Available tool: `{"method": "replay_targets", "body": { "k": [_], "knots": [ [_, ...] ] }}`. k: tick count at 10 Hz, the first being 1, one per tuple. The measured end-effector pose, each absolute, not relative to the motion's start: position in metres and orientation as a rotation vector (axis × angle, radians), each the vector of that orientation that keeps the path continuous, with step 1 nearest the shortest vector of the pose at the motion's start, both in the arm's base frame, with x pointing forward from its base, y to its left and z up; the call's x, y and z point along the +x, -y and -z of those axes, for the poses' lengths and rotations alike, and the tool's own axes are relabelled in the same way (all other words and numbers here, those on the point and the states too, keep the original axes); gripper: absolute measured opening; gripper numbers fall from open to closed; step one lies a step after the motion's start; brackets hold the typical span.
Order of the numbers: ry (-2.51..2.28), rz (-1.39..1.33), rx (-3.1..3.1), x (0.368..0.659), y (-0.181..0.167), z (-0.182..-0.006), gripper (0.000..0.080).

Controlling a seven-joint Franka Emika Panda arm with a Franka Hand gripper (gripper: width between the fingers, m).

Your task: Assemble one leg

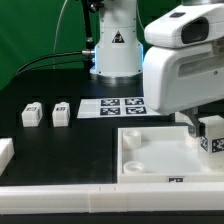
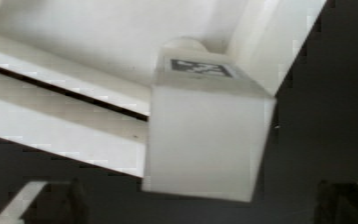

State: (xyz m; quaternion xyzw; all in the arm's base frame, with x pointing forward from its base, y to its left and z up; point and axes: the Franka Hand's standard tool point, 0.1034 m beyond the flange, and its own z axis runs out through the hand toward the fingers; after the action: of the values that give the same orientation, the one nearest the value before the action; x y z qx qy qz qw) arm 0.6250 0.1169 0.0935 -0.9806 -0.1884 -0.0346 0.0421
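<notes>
The arm's gripper (image 1: 203, 128) hung low at the exterior view's right, over the right edge of the large white panel (image 1: 150, 152), its fingers spread wide apart and gripping nothing. A leg (image 1: 212, 133) stood upright between them at the panel's right rim, its square tag facing the camera. In the wrist view that leg (image 2: 208, 130) filled the middle, tag at its far end, against the panel's raised edge (image 2: 69, 95). Two more legs (image 1: 33, 115) (image 1: 62, 113) lay side by side on the black table (image 1: 60, 140), well apart from the panel, left of the marker board (image 1: 113, 105).
</notes>
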Motion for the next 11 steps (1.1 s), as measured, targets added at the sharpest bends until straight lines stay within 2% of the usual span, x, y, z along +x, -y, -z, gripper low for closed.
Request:
{"method": "replay_targets", "body": {
  "k": [6, 7, 8, 9, 10, 11],
  "knots": [
    [0.538, 0.105, -3.011, 0.613, -0.1, -0.078, 0.0648],
    [0.536, 0.105, -3.01, 0.612, -0.104, -0.077, 0.0603],
    [0.542, 0.105, -3.008, 0.611, -0.108, -0.078, 0.0603],
    [0.548, 0.104, -3.007, 0.611, -0.111, -0.078, 0.0427],
    [0.553, 0.104, -3.006, 0.61, -0.113, -0.078, 0.0427],
    [0.552, 0.104, -3.006, 0.61, -0.113, -0.077, 0.0289]
  ]
}}
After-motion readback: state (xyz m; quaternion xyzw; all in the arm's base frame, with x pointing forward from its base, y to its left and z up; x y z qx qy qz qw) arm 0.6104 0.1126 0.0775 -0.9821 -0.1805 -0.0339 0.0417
